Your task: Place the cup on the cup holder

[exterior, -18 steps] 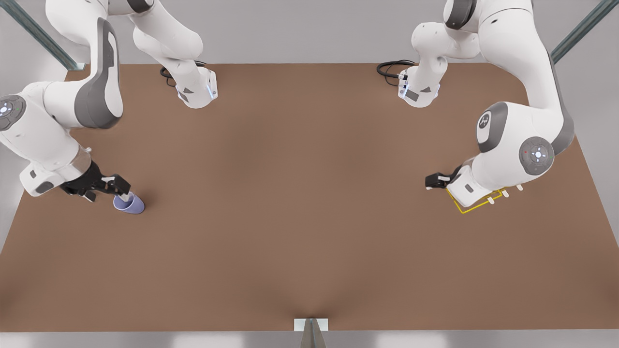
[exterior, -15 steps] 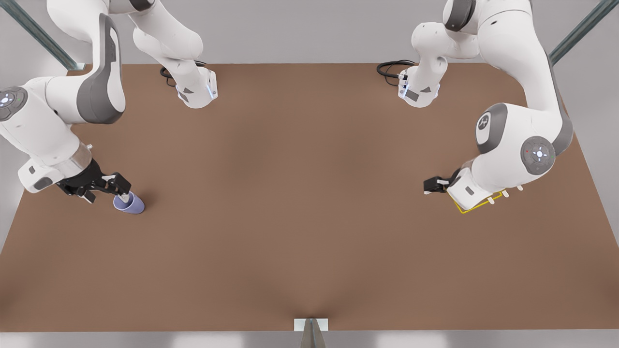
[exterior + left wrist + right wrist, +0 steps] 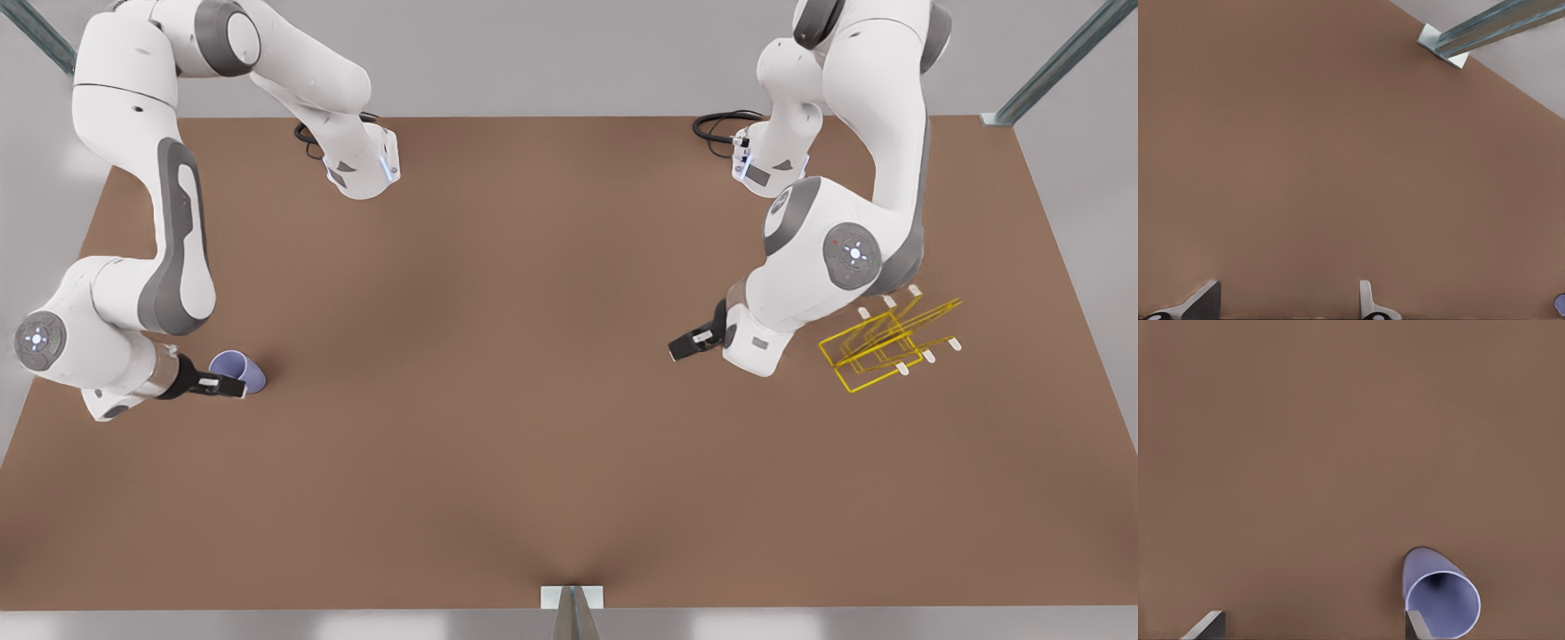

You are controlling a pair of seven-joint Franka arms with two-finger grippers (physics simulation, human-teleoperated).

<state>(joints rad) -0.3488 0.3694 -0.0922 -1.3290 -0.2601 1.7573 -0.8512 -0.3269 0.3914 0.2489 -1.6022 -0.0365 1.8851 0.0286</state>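
Observation:
The lavender-blue cup (image 3: pixel 238 369) stands upright at the front view's left, its mouth (image 3: pixel 1443 605) facing the right wrist camera. My right gripper (image 3: pixel 224 388) sits low beside it, open; one fingertip (image 3: pixel 1414 627) is at the cup's rim and the other (image 3: pixel 1208 625) is far off it. The yellow wire cup holder (image 3: pixel 886 341) stands at the front view's right. My left gripper (image 3: pixel 689 345) hangs open to the holder's left, apart from it, with bare table between its fingertips (image 3: pixel 1368 303). The cup (image 3: pixel 1559 305) is a small speck in the left wrist view.
The brown table (image 3: pixel 533 373) spans the scene between the two arms. A metal post with a white foot (image 3: pixel 572 606) stands at the near edge, also seen as the post (image 3: pixel 1471 37) from the left wrist. Black cables (image 3: pixel 720 124) lie by the arm bases.
The right gripper came down toward the cup from above and dropped lower beside it. The left arm swung toward the front view's left, uncovering the cup holder. The cup stayed put.

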